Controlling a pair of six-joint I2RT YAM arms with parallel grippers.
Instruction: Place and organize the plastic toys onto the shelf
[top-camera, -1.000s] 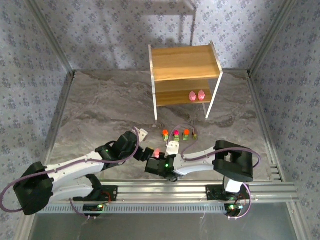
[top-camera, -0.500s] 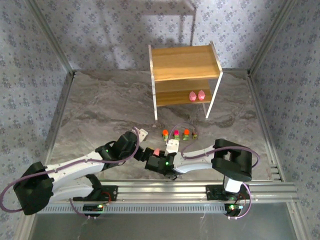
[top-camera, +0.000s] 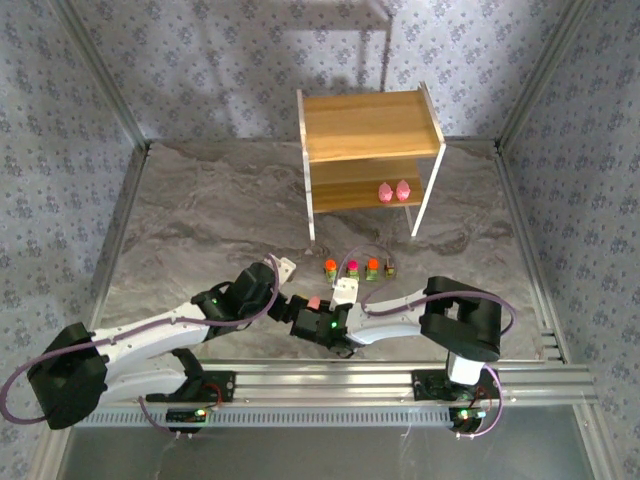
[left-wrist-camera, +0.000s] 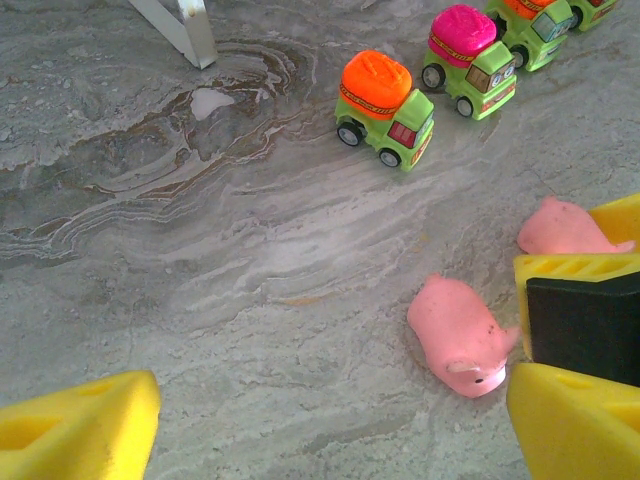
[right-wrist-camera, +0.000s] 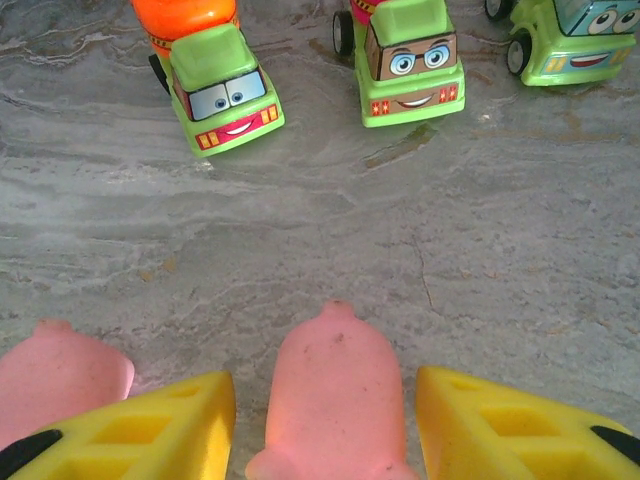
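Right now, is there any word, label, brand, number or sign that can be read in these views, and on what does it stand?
None can be read.
The toy trucks carry only painted cartoon faces and red-and-yellow grille marks, no letters or numbers.
The pink toys and the shelf show no print.

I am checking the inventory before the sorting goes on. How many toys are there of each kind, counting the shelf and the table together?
Pink pigs: 4 (2 on the lower board of the shelf, 2 on the table)
Green cars: 4 (in a row on the table)
Total: 8
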